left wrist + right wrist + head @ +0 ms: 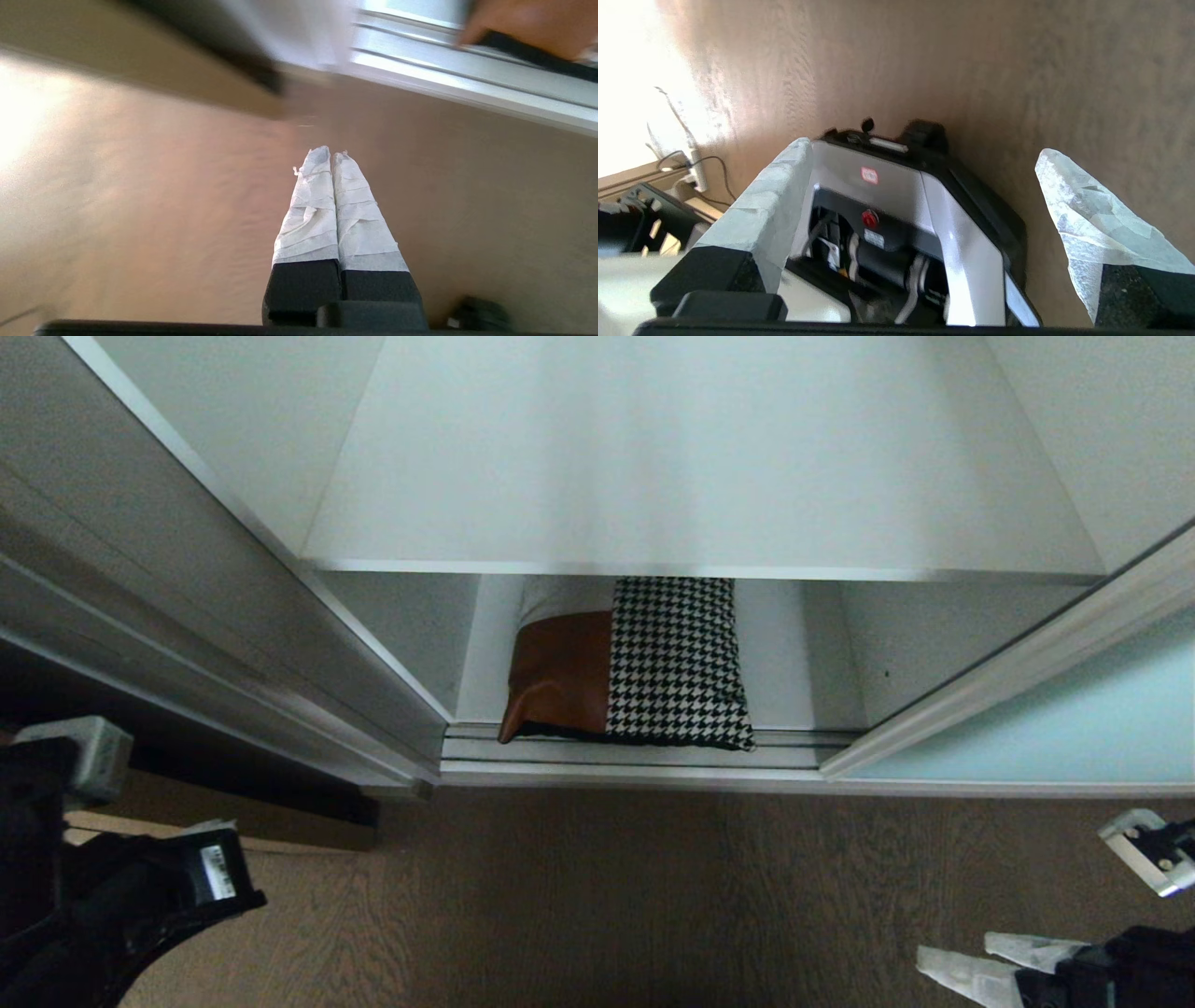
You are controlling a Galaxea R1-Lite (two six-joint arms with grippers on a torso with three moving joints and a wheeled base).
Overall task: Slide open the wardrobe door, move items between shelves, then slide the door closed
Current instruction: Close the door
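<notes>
The sliding wardrobe door (pixel 1074 728), pale blue-green glass in a silver frame, stands pushed to the right, so the wardrobe is open. One item, a tan leather and houndstooth cushion bag (pixel 625 663), lies flat on the lower shelf (pixel 794 653), with its front edge at the floor track (pixel 635 756). The upper shelf (pixel 691 476) is bare. My left gripper (pixel 331 151) is shut and empty, low over the wood floor, short of the track (pixel 467 84) and the bag's corner (pixel 528 23). My right gripper (pixel 962 957) (pixel 924 150) is open and empty, at the lower right over the floor.
A grey panel (pixel 187 616) closes off the wardrobe's left side. Brown wood floor (pixel 597 896) runs in front of the track. My left arm (pixel 121 905) sits at the lower left. My own base (pixel 896 224) shows below the right gripper.
</notes>
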